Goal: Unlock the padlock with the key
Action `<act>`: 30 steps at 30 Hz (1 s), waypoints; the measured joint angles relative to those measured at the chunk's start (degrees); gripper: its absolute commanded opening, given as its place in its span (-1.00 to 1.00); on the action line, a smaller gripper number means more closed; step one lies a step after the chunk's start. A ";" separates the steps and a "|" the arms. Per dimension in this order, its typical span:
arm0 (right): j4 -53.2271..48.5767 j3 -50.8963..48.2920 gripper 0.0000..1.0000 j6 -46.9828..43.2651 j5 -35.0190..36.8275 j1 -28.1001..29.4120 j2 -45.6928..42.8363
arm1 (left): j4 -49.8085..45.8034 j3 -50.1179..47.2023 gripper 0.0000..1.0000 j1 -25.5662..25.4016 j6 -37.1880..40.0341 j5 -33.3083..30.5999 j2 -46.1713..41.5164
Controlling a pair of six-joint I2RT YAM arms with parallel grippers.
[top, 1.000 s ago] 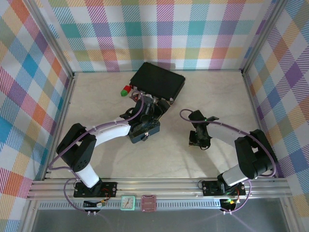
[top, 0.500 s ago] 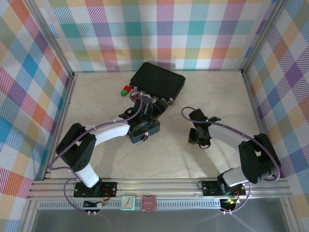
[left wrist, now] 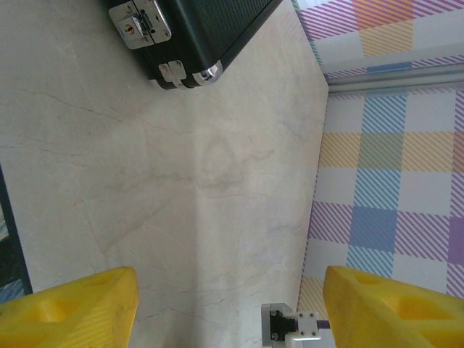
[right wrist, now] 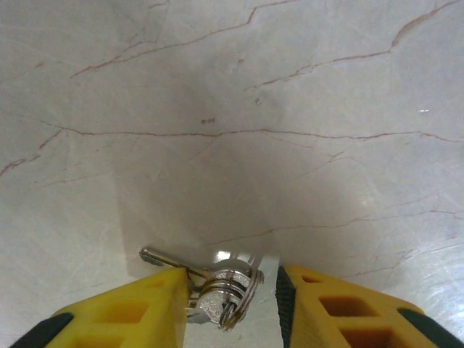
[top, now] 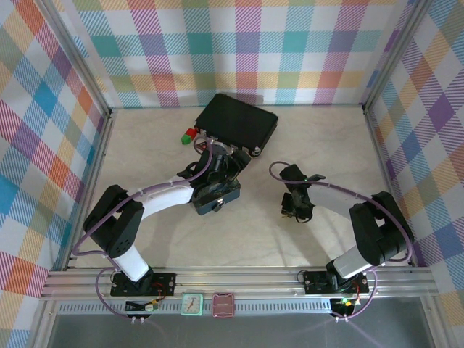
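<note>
The key (right wrist: 225,286) is part of a small silvery bunch on a ring, its thin shaft poking out to the left. My right gripper (right wrist: 230,274) has its yellow jaws closed in on this bunch just above the marble floor. The left finger (right wrist: 138,304) presses against the bunch, and the right pad sits almost at the ring. From above, the right gripper (top: 296,209) hangs low, right of centre. My left gripper (left wrist: 230,286) is open with nothing between its fingers, near the black case (left wrist: 206,32). The padlock is hidden.
The black case (top: 239,122) lies at the back centre, with small red and green blocks (top: 190,135) by its left corner. A dark blue tin (top: 216,199) sits under the left arm. Plaid walls (top: 406,145) enclose the floor.
The right gripper has drifted a little to the left and back, and its jaws have kept the same opening around the key bunch. The left arm has hardly moved.
</note>
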 measured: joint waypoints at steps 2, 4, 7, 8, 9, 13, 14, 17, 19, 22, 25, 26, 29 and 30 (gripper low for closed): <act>-0.26 0.02 -0.56 0.20 0.63 0.11 0.11 | 0.02 -0.11 0.37 0.15 0.00 0.00 -0.07; -0.46 0.11 -0.73 0.66 1.09 0.17 0.02 | 0.02 -0.28 0.36 0.22 -0.02 -0.02 -0.26; 0.98 0.17 -0.94 1.38 1.20 0.39 -0.28 | 0.09 -0.28 0.37 0.39 -0.02 0.00 -0.31; 1.62 0.15 -0.98 1.51 1.01 0.44 -0.39 | 0.09 -0.28 0.37 0.42 -0.02 0.00 -0.31; 2.16 0.11 -1.00 1.51 0.79 0.46 -0.39 | 0.09 -0.28 0.37 0.46 -0.02 0.00 -0.31; 4.24 -0.68 -1.00 0.83 -0.70 0.35 -1.22 | 0.11 -0.31 0.37 0.46 0.00 0.00 -0.31; 4.55 -0.98 -1.00 0.48 -1.36 0.15 -1.70 | 0.13 -0.31 0.37 0.46 0.00 0.00 -0.31; 5.33 -1.84 -1.00 -0.52 -4.04 -1.31 -3.96 | 0.24 -0.37 0.36 0.46 0.00 0.07 -0.31; 5.99 -2.08 -1.00 -1.01 -5.97 -2.78 -6.12 | 0.70 -0.57 0.36 0.46 0.00 0.37 -0.31; 7.45 -2.12 -1.00 -1.38 -9.03 -5.20 -9.84 | 1.88 -0.74 0.36 0.44 0.00 1.11 -0.28; 8.81 -2.12 -1.00 -1.01 -12.20 -7.30 -12.39 | 3.39 -0.74 0.35 0.33 0.02 2.05 -0.26; 9.11 -2.12 -1.00 -0.66 -13.05 -7.89 -12.85 | 3.91 -0.74 0.34 0.20 0.02 2.40 -0.26; 10.69 -2.25 -1.00 1.01 -16.00 -10.01 -14.12 | 6.95 -0.74 0.28 -0.42 0.20 3.91 0.24; 11.45 -2.27 -1.00 1.60 -17.22 -10.73 -14.53 | 8.02 -0.72 0.25 -0.68 0.35 4.57 0.59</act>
